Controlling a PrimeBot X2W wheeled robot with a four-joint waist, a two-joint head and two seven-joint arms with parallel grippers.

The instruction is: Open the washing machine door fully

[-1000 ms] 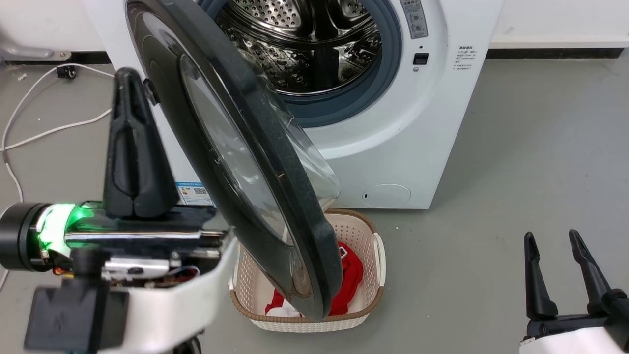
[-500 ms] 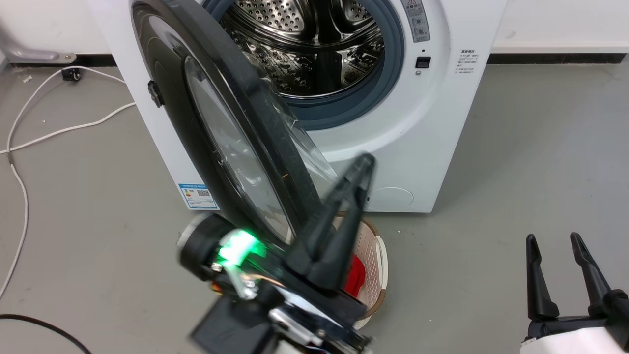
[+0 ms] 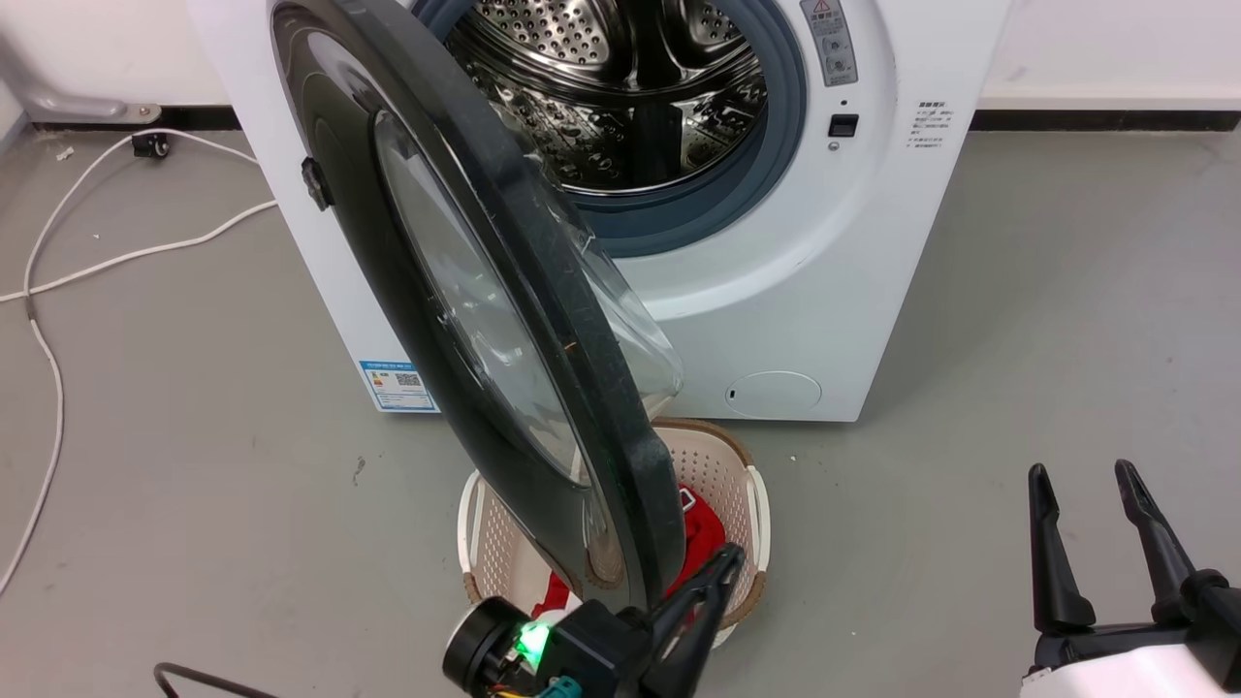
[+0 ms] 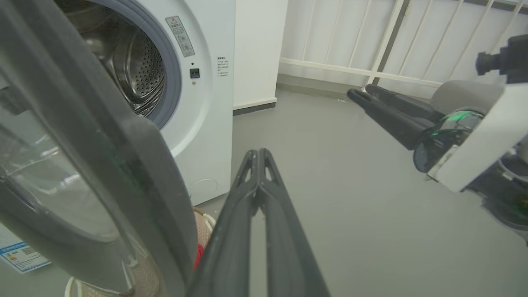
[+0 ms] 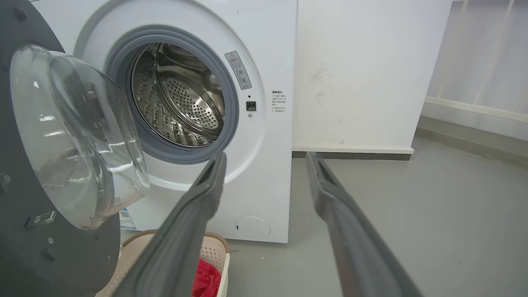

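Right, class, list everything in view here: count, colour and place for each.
white front-loading washing machine: one, white, by the wall
round glossy black door with glass bowl window: one, black, swung open leftward
perforated steel drum: one, silver, inside the opening
rubber ring: one, grey-blue, around the drum mouth
perforated plastic basket: one, cream, on the floor under the door
red cloth: one, red, in the basket
thin cable: count unclear, white, floor left of the machine
left claw: one, dark, shut, below the door's edge
right claw: one, dark, open, lower right

grey floor [image 3: 1066, 291] meets white wall [image 5: 363, 74] and railing [image 4: 330, 67].
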